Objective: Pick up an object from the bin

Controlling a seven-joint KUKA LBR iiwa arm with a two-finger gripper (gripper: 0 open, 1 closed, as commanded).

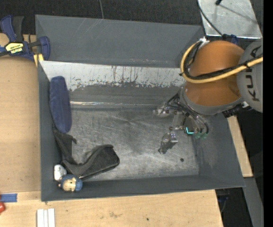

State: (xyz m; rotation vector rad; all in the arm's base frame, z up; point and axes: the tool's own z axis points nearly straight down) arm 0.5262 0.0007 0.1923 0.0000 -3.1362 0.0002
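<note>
In the camera view the arm [250,86] comes into the grey metal bin [127,37] from the right. Its wrist sits under a rounded orange cover [212,74], over the bin's right side. Below that cover the gripper [170,140] hangs above the bare, scuffed floor of the bin, right of the middle and nearer the right wall than the left. Whether the pincer is spread or closed cannot be told from this angle, since the metal parts under the cover overlap each other. No thing of the bin is seen in its grasp. Whether its lowest tip touches the floor or stands just above it cannot be told either.

The loose things all lie on the left side of the bin, well apart from the gripper. A long dark blue roll [60,103] (soft-looking, rounded at both ends) lies lengthwise against the left wall, reaching from the far end toward the middle. Just below it a dark grey cloth piece [96,161] starts as a narrow strip beside the left wall and widens into a flap toward the near-left part of the floor. In the near-left corner, touching the end of that cloth, lies a small toy figure [69,183] with a pale head and some blue and white on it.
</note>
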